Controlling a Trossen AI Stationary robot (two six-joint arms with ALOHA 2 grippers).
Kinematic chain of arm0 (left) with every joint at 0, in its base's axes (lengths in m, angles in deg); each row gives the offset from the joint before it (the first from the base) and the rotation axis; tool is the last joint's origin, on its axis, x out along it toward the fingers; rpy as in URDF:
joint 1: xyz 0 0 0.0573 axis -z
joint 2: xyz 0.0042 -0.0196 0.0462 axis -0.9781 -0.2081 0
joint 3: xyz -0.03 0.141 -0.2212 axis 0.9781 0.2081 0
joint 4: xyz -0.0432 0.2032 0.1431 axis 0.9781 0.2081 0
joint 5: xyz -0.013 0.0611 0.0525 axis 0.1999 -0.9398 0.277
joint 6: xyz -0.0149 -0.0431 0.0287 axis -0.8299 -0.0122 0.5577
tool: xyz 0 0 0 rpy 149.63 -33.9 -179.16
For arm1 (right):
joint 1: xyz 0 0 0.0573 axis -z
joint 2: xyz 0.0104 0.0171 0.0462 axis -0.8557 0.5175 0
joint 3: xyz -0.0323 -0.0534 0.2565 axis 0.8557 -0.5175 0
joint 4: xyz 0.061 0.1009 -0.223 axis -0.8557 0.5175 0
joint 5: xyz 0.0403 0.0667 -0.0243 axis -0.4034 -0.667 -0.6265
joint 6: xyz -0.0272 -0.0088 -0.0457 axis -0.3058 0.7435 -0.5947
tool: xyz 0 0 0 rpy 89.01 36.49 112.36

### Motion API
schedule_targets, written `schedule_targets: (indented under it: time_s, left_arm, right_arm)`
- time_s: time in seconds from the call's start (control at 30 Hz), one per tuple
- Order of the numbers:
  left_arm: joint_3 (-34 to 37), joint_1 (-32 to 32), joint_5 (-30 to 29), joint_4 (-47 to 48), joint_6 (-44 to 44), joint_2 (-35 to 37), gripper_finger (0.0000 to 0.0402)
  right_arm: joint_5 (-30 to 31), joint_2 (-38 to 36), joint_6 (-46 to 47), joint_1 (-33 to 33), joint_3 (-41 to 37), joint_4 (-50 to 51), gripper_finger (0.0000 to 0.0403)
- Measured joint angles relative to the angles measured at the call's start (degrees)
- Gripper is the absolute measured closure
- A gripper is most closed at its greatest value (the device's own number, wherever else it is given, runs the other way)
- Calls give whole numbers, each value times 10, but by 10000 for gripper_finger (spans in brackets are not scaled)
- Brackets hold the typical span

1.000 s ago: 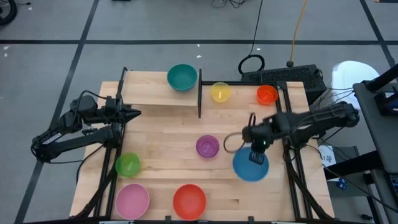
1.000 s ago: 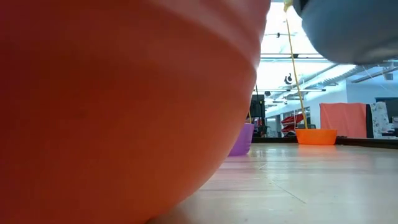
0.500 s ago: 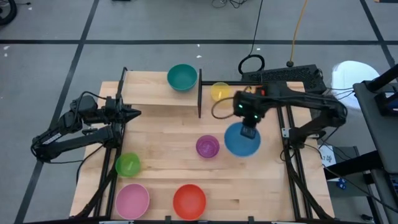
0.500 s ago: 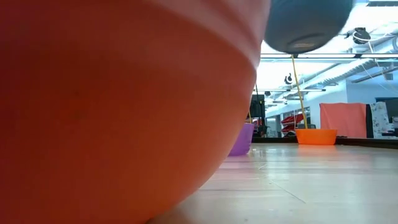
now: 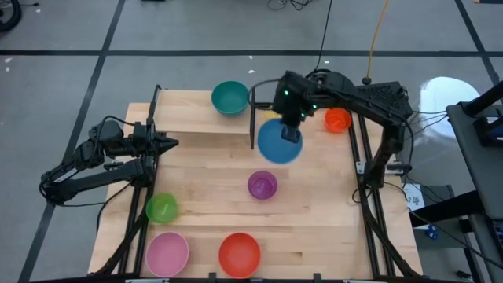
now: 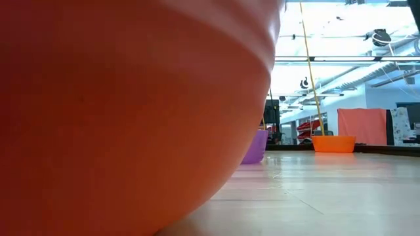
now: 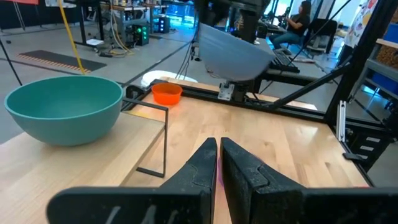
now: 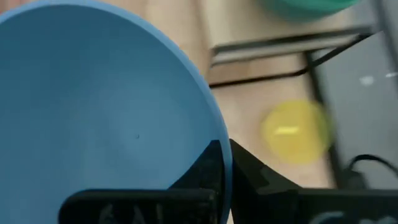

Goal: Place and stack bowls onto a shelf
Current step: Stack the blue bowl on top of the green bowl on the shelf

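Blue bowl (image 5: pixel 279 142) pinched by its rim in right gripper (image 5: pixel 291 130), beside shelf (image 5: pixel 200 122).

We're in a robotics lab or workshop: wooden table (image 5: pixel 314 228) on a taped grey floor (image 5: pixel 78 71), cables, equipment racks (image 7: pixel 134 25), exposed ceiling ducts (image 6: pixel 348 75), and a person seated at a workstation (image 7: pixel 298 22) behind.
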Motion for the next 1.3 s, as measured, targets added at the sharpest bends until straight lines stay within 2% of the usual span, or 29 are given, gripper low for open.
schedule_targets:
  time_s: [0.13,0.4,0.67,0.8,0.93,1.13,1.3]
  left_arm:
    - [0,0,0,0,0,0,376]
    - [0,0,0,1,-4,0,376]
    - [0,0,0,0,-5,0,376]
    - [0,0,0,0,-6,0,376]
    - [0,0,0,0,-5,0,376]
    - [0,0,0,0,-8,0,376]
    - [0,0,0,0,-8,0,376]
  right_arm:
    - [4,32,-24,27,46,-16,403]
    - [-8,46,-69,73,50,-111,403]
    - [-78,46,-92,105,50,-285,403]
    - [-92,54,-96,116,50,-366,403]
    - [-144,75,-98,129,50,-442,403]
    - [-175,114,-94,142,50,-515,403]
    - [-175,141,-94,153,50,-549,403]
